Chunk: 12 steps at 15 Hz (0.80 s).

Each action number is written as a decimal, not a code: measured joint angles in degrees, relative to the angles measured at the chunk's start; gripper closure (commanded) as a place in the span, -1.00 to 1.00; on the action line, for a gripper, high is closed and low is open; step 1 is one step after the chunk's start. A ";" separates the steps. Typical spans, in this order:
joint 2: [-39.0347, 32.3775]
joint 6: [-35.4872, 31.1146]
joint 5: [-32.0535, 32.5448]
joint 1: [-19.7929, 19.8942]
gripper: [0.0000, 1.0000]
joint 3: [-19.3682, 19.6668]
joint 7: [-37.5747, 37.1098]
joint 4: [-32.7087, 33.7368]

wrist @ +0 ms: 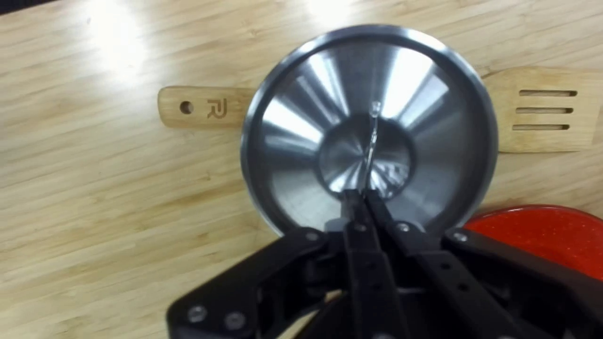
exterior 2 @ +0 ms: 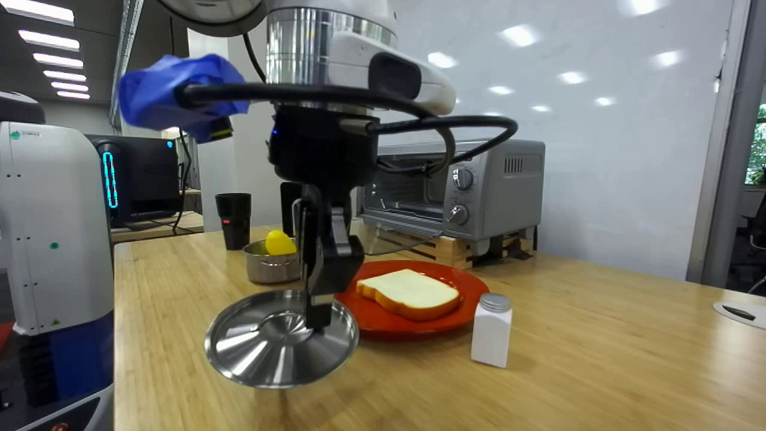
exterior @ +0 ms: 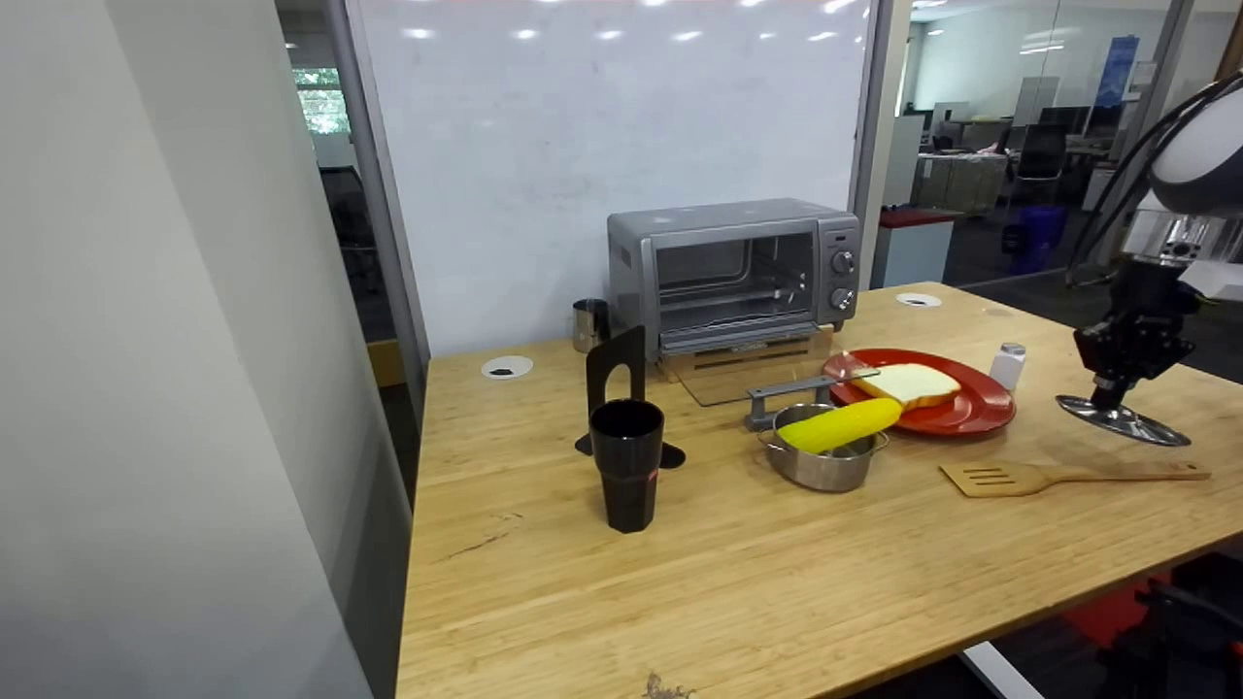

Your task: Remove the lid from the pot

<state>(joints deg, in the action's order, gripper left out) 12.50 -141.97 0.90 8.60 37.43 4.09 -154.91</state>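
The shiny silver lid hangs a little above the table, slightly tilted, off to the side of the pot. My gripper is shut on its thin metal handle; the fingertips hide part of that handle. In the wrist view the lid covers the middle of a wooden spatula lying below. The small steel pot stands uncovered on the table with a yellow corn-like item in it. In an exterior view the pot sits behind the lid, partly hidden by my gripper.
A red plate with a bread slice lies between pot and lid. Near the plate stands a white shaker. The spatula rests in front. Behind are a toaster oven with its door down and a black cup.
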 measured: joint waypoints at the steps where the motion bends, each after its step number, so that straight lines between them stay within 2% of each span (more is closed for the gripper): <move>1: -0.32 0.71 0.63 1.48 0.98 -1.49 -0.63 0.60; 7: -2.34 1.27 6.15 8.35 0.94 -9.43 -6.61 2.65; 12: -2.31 1.27 6.01 8.76 0.94 -10.01 -6.61 2.63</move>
<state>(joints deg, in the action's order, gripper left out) 10.19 -140.70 6.91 17.36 27.42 -2.52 -152.27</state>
